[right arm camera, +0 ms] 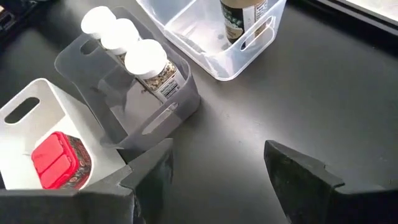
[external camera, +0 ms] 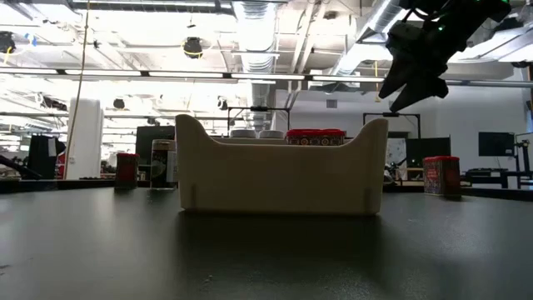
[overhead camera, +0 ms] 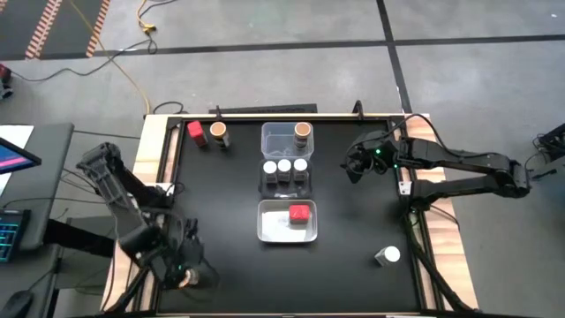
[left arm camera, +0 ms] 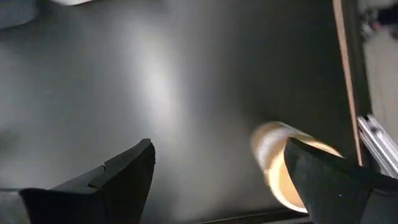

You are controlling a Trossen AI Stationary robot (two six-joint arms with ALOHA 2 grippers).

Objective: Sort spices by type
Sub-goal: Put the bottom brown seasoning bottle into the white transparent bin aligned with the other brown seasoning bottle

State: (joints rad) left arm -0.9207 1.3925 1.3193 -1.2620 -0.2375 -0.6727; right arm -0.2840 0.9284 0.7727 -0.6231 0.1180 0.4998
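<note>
Black table (overhead camera: 221, 221), three bins lined up mid-table. Left gripper (overhead camera: 183, 276) above a tan-topped jar (left arm camera: 280, 165) near the front edge, fingers spread, not pinching yet. Needs lowering and closing, then carrying to the far bin (overhead camera: 284, 140) holding one tan-top. Middle bin (overhead camera: 284, 177): three white-tops. Near bin (overhead camera: 287, 231): one red-top. Right gripper (overhead camera: 357, 165) hovering beside the bins, fingers apart, empty.

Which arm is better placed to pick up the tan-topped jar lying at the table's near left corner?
Left. Its tool hovers above the tan-topped jar, jaws open. The right tool hangs empty beside the bins, across the table.
</note>
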